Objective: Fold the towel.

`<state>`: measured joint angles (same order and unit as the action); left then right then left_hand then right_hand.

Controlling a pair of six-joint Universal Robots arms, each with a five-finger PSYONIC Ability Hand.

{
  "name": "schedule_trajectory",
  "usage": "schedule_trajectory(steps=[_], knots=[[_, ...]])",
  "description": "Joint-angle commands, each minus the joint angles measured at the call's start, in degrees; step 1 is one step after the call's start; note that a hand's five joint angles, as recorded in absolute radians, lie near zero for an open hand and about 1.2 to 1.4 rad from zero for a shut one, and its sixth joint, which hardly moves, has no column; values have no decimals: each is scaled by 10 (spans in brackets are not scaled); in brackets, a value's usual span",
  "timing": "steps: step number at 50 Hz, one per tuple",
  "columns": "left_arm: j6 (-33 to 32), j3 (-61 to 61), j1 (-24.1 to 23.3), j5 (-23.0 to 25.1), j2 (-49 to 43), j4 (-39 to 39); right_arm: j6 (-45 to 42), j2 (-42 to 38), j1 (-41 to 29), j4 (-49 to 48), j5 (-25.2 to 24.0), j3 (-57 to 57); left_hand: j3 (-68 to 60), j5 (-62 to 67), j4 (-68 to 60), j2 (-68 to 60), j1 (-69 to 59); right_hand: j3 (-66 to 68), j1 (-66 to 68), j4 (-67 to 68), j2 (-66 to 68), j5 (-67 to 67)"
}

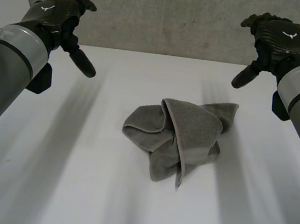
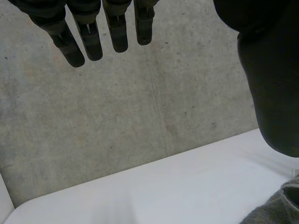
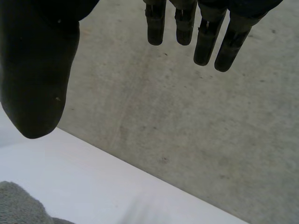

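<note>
A grey towel lies crumpled in a heap at the middle of the white table. My left hand hovers high over the far left of the table, open, its fingers straight and its thumb pointing toward the towel. My right hand hovers high over the far right, open as well, with straight fingers and nothing between them. Neither hand touches the towel. A bit of the towel lies below the left thumb, and another bit of the towel lies below the right thumb.
A grey concrete wall rises right behind the table's far edge. Bare white tabletop surrounds the towel on all sides.
</note>
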<state>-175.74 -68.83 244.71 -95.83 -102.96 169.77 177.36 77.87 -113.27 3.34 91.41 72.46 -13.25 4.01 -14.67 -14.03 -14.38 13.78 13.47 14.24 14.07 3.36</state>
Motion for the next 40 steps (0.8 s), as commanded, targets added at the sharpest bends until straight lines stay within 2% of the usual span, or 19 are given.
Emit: schedule_trajectory(steps=[1, 17, 25, 28, 30, 33, 35, 40], knots=[[0, -1, -2, -1, 0, -2, 4, -4, -2, 25, 22, -12, 25, -33, 40, 33, 37, -38, -35, -42, -41, -34], [0, -1, -6, 1, -12, 1, -2, -4, -1, 25, 20, -11, 27, -35, 41, 35, 38, -38, -35, -42, -41, -34], [0, -3, -15, 3, -76, 21, -5, -6, -8, 28, 16, 10, 25, -33, 40, 33, 37, -38, -35, -42, -41, -34], [-1, -3, -18, 20, -120, 52, -4, -5, -9, 30, 13, 46, 25, -33, 40, 33, 37, -38, -35, -42, -41, -34], [-2, 5, -18, 58, -170, 78, -5, -6, -13, 29, 10, 80, 19, -26, 33, 26, 30, -38, -35, -42, -41, -34], [-2, 14, -19, 83, -195, 88, -4, -8, -22, 29, 8, 97, 15, -23, 29, 23, 27, -38, -35, -42, -41, -34], [-2, 45, -19, 131, -243, 98, -7, -18, -52, 21, 3, 132, 7, -15, 21, 15, 18, -38, -35, -42, -41, -34], [-14, 98, -20, 161, -318, 98, -6, -50, -90, -19, 5, 171, -2, -6, 13, 6, 10, -38, -35, -42, -41, -34]])
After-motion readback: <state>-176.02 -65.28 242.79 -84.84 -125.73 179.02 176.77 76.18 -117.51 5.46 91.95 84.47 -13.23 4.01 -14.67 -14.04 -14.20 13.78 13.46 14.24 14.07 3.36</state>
